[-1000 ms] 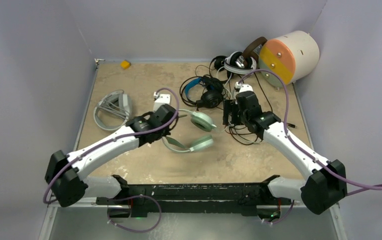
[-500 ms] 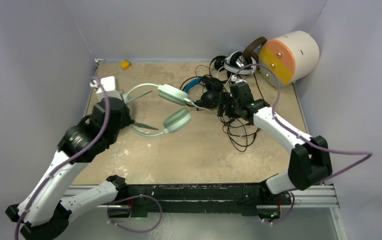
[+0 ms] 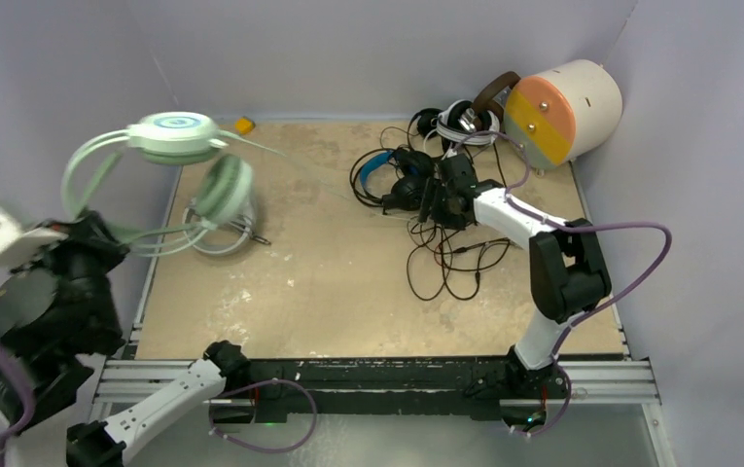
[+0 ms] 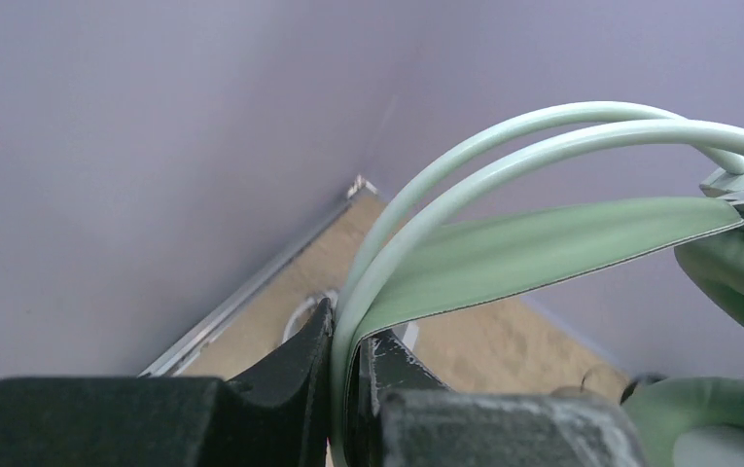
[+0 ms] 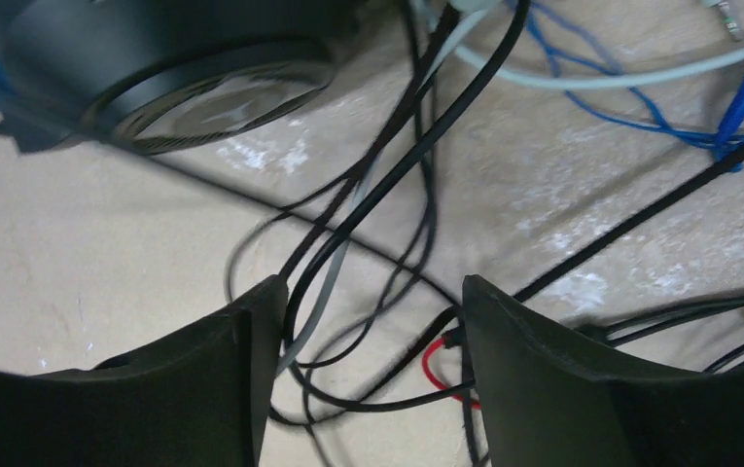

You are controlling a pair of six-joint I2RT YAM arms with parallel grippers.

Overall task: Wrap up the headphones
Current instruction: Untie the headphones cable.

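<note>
Clamping mint headset by table edge, left end effector; right end effector agape

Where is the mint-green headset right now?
In the overhead view the mint-green headset is in the air at far left, its headband pinched in the left pincer, above the white-grey headset lying by the left wall.

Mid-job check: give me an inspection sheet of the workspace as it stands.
Surface: sandy tan tabletop, scuffed.
Job's things: mint-green over-ear headphones lifted at left; white-grey headset on the table near them; black headset with blue headband just right of the middle; black-and-white headset and brown headset piled at back right.
Clutter: cream cylinder with orange-and-green face; small yellow block.
Grippers: left gripper shut on the mint headband; right gripper open, straddling black cables.
Cables: tangled thin black cables, unwrapped.
Surroundings: lavender walls; nothing else seen.
</note>
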